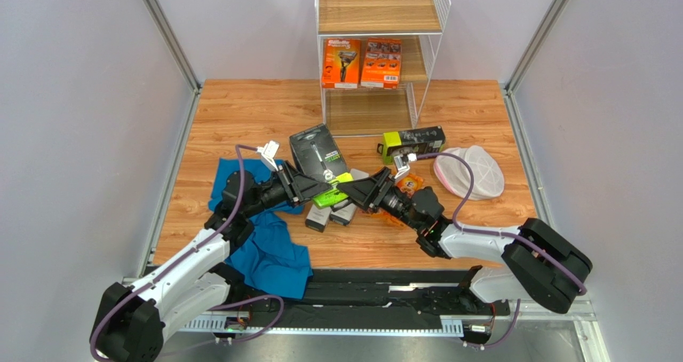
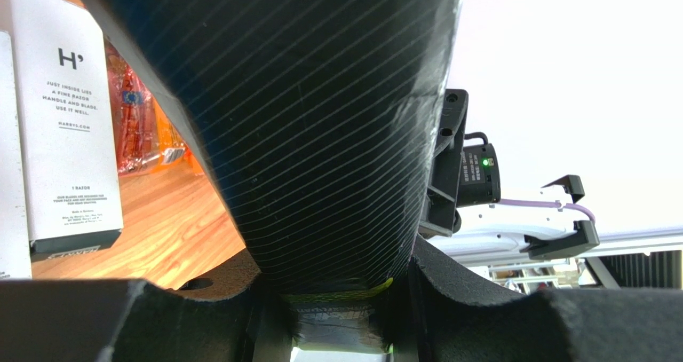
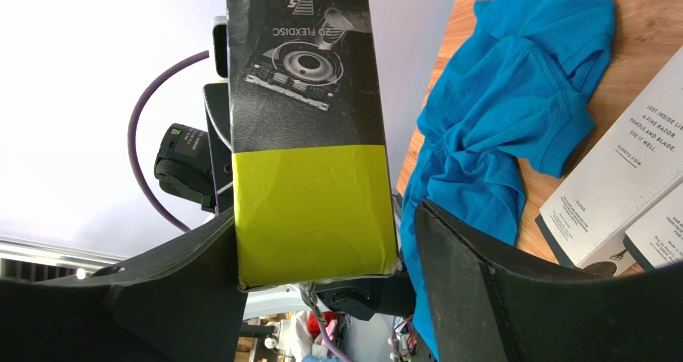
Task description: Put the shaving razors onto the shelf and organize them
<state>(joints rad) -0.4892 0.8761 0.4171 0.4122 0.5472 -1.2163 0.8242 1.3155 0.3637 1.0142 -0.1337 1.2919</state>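
Observation:
A black razor box with a lime-green end (image 1: 319, 155) hangs tilted above the table's middle, and my left gripper (image 1: 303, 184) is shut on it. In the left wrist view the box (image 2: 321, 114) fills the frame, wedged between the fingers of the left gripper (image 2: 337, 298). My right gripper (image 1: 351, 192) is open around the lime end (image 3: 313, 210); one finger (image 3: 192, 274) touches it and a gap shows at the other. Two orange razor boxes (image 1: 361, 63) stand on the shelf's (image 1: 377, 10) middle tier. Another black box (image 1: 410, 142), two white boxes (image 1: 333, 214) and an orange blister pack (image 1: 409, 187) lie on the table.
A blue cloth (image 1: 268, 242) lies under the left arm. A round white pink-rimmed mesh item (image 1: 469, 172) rests at the right. The shelf's top and bottom tiers hold nothing. Grey walls enclose the table on three sides.

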